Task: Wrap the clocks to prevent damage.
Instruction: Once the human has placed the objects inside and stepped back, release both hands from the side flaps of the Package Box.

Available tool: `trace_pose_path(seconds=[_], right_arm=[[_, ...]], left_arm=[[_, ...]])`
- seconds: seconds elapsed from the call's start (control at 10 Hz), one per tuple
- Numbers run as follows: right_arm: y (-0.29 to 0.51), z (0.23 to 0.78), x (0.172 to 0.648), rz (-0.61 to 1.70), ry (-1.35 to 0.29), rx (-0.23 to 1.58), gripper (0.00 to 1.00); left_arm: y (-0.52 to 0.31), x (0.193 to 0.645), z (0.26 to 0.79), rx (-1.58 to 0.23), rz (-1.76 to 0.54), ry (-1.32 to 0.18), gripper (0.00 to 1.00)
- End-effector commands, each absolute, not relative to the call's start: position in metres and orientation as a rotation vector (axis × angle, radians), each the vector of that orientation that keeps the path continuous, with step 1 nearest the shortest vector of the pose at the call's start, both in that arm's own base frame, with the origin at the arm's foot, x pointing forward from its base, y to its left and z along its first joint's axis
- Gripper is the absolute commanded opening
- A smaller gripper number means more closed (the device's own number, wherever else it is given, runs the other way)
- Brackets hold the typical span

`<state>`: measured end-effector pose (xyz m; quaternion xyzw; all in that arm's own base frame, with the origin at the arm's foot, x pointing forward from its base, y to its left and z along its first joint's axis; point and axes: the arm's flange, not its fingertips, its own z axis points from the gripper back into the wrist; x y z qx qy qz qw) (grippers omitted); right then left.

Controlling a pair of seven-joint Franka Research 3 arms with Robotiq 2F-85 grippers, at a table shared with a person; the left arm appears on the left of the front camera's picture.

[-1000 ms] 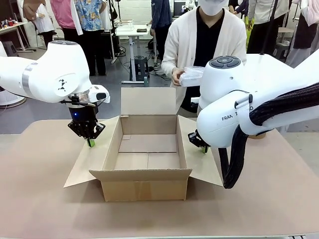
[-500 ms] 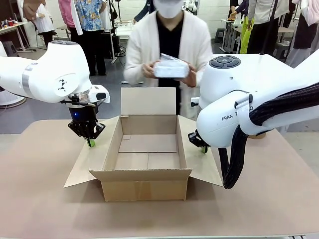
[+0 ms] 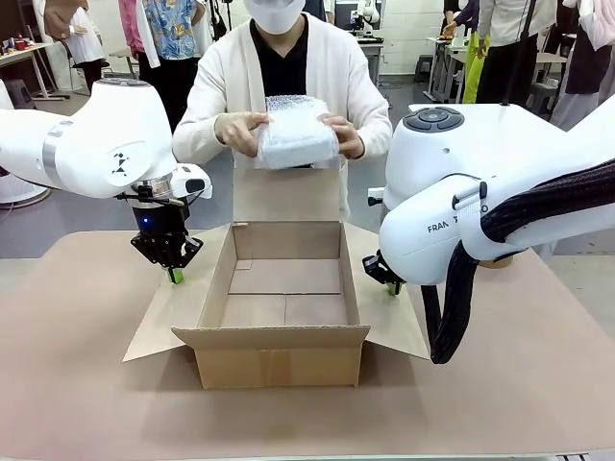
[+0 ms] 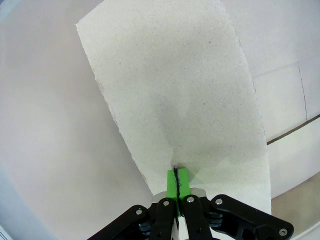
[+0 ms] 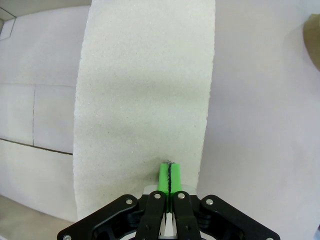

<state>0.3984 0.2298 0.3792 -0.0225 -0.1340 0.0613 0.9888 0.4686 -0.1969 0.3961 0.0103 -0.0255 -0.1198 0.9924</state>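
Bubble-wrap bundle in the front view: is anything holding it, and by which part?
A person holds the bundle by its two ends, one hand on each, above the cardboard box.

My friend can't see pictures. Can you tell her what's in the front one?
A person holds a bubble-wrapped bundle with both hands just above an open cardboard box. The left gripper and right gripper, both shut, rest their tips on the box's side flaps.

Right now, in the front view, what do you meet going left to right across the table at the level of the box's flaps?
The left pincer → left box flap → open cardboard box → right box flap → right pincer.
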Motion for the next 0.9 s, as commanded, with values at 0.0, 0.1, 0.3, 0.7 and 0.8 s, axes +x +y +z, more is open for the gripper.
trace_pose_path(seconds=[0.0,0.1,0.3,0.7,0.8], right_arm=[[0.2298,0.3756,0.3975,0.122,-0.263,-0.046,0.01],[0.2298,0.3756,0.3975,0.122,-0.263,-0.046,0.01],[0.2298,0.3756,0.3975,0.122,-0.263,-0.046,0.01],[0.2298,0.3756,0.3975,0.122,-0.263,-0.046,0.01],[0.2298,0.3756,0.3975,0.122,-0.263,-0.046,0.01]], left_arm=[[-0.1976,0.4680,0.3955,0.022,-0.243,-0.052,0.00],[-0.1976,0.4680,0.3955,0.022,-0.243,-0.052,0.00],[-0.1976,0.4680,0.3955,0.022,-0.243,-0.052,0.00],[-0.1976,0.4680,0.3955,0.022,-0.243,-0.052,0.00],[-0.1976,0.4680,0.3955,0.022,-0.243,-0.052,0.00]])
